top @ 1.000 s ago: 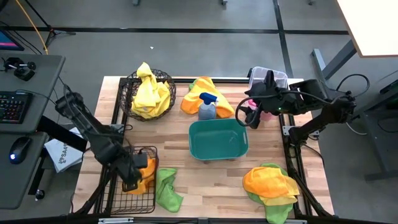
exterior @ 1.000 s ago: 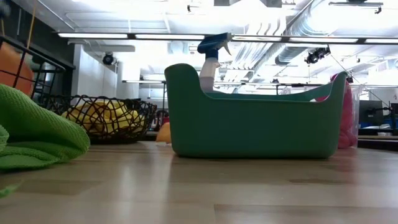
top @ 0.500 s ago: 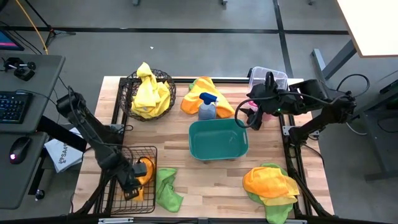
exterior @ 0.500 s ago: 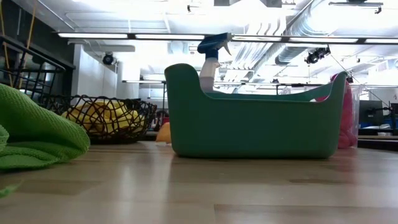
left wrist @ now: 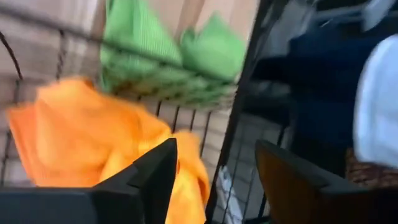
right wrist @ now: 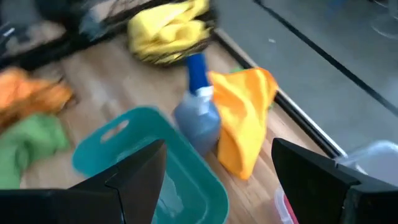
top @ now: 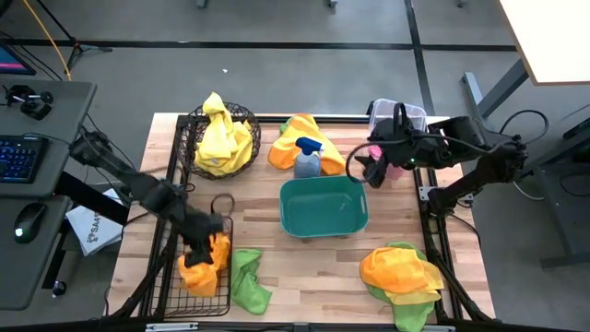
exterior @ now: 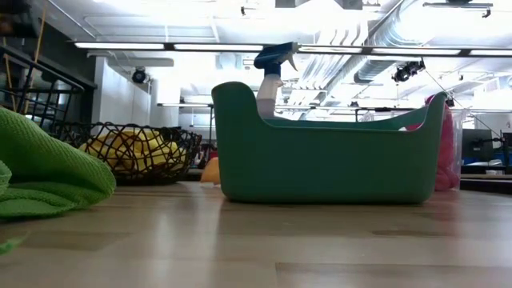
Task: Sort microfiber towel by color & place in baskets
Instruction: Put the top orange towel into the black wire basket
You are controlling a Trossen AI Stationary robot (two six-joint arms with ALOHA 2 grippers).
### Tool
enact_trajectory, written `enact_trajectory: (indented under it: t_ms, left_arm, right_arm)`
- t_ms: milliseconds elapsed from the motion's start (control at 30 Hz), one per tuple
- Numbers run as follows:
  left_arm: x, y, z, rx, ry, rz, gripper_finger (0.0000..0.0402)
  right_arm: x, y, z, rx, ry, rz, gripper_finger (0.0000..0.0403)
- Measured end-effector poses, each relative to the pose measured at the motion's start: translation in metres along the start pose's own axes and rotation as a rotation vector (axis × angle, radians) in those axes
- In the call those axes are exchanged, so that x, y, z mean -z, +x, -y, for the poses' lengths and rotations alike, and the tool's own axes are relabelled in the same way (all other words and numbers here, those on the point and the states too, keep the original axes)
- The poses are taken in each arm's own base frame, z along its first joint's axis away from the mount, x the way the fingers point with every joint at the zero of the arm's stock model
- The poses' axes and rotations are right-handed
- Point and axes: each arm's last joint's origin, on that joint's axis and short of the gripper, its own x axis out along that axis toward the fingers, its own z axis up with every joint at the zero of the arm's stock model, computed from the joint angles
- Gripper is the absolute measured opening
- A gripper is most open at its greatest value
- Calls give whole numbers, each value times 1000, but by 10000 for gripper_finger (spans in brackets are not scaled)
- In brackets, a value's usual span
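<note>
Now our left gripper [top: 197,251], fingers spread and empty, hangs over the orange towel [top: 205,272] in the rectangular basket [top: 171,300], lower left; the green towel [top: 247,281] lies just right.

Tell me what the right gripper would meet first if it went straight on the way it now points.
Judging by its wrist view, the right gripper, jaws open, aims at the blue-grey spray bottle, with the teal tub close beside that line. Depth is unclear, so the tub's rim might come first.
</note>
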Motion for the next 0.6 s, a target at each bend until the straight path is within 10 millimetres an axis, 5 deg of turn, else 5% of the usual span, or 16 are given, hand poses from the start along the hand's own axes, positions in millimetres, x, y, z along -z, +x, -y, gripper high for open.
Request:
enact_trajectory:
  t_ms: [133,300,600]
  left_arm:
    - [-11,-30,-12,28,28,207,215]
    - [-31,-61,-25,-26,111,543,216]
    - [-76,-92,-43,-121,86,978,216]
  right_arm:
    - [-4,16,13,102,213,-8,288]
    - [-5,64,40,134,284,-129,288]
    - [-30,142,134,-147,461,2,288]
